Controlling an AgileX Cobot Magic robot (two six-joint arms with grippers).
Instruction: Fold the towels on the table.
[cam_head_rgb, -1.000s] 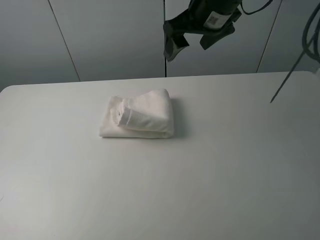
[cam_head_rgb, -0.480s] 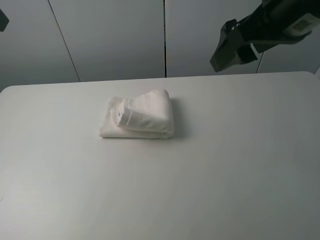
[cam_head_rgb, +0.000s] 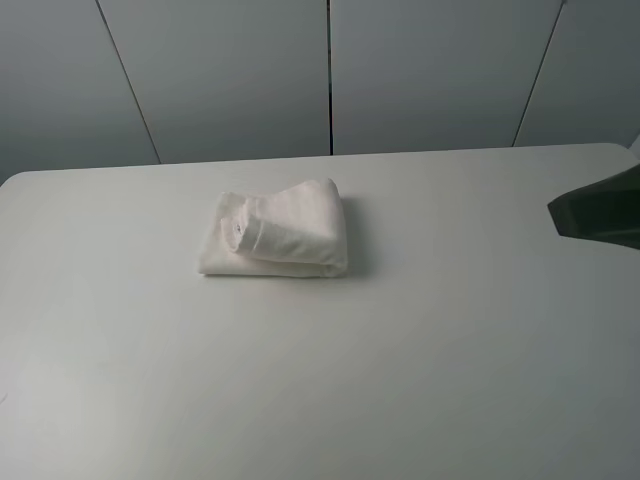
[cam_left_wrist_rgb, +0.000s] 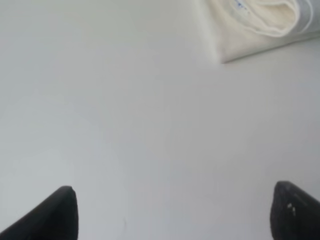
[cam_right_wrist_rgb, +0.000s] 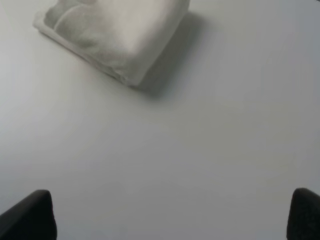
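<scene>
The towel (cam_head_rgb: 275, 235) is white and lies folded into a thick bundle on the table (cam_head_rgb: 400, 340), a little left of centre toward the back, with a small label on its left end. In the left wrist view my left gripper (cam_left_wrist_rgb: 175, 215) is open over bare tabletop, and the towel (cam_left_wrist_rgb: 260, 25) lies well ahead of it. My right gripper (cam_right_wrist_rgb: 167, 217) is also open with nothing between its fingers, and the towel (cam_right_wrist_rgb: 115, 35) is some way off. Neither gripper touches the cloth.
Only a dark part of my right arm (cam_head_rgb: 600, 215) shows in the high view, at the right edge. Grey wall panels (cam_head_rgb: 330, 70) stand behind the table's far edge. My left arm is out of that view.
My right arm has swung from above the back middle of the table rightward and down to the right edge. The towel has not moved.
</scene>
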